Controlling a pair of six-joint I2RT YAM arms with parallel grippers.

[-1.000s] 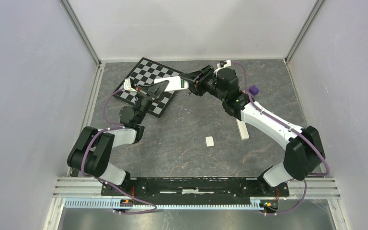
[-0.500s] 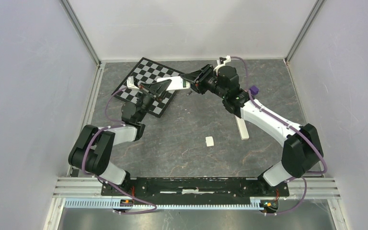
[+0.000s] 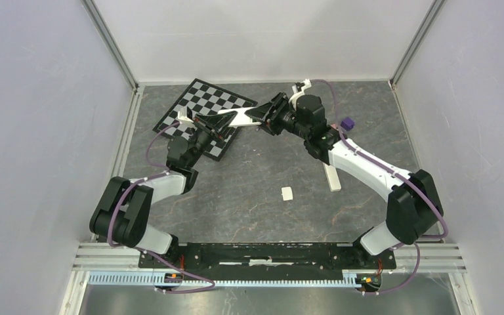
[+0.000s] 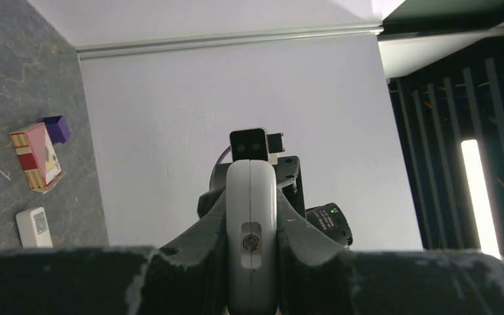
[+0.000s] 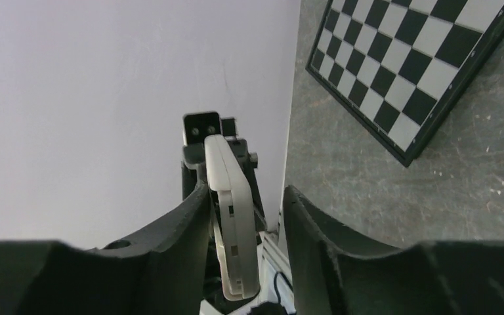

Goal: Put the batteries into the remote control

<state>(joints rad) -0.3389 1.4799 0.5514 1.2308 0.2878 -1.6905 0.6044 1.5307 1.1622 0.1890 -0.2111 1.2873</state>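
Observation:
The white remote control (image 3: 233, 118) hangs in the air above the right edge of the chessboard, my left gripper (image 3: 211, 122) shut on one end. In the left wrist view the remote (image 4: 251, 216) stands edge-on, squeezed between both fingers of that gripper (image 4: 251, 262). My right gripper (image 3: 259, 115) surrounds the other end. In the right wrist view the remote (image 5: 231, 216) lies against the left finger with a gap to the right finger, so this gripper (image 5: 246, 197) is open. The batteries are out of view.
A chessboard (image 3: 200, 98) lies at the back left. A small white piece (image 3: 287, 193) and a thin pale stick (image 3: 332, 177) rest on the grey table by the right arm. A purple block (image 3: 348, 123) sits at the right, and a coloured box (image 4: 36, 157) beside it.
The right gripper has moved down a little and rolled its wrist. The left gripper has turned with the remote still held, tilting it.

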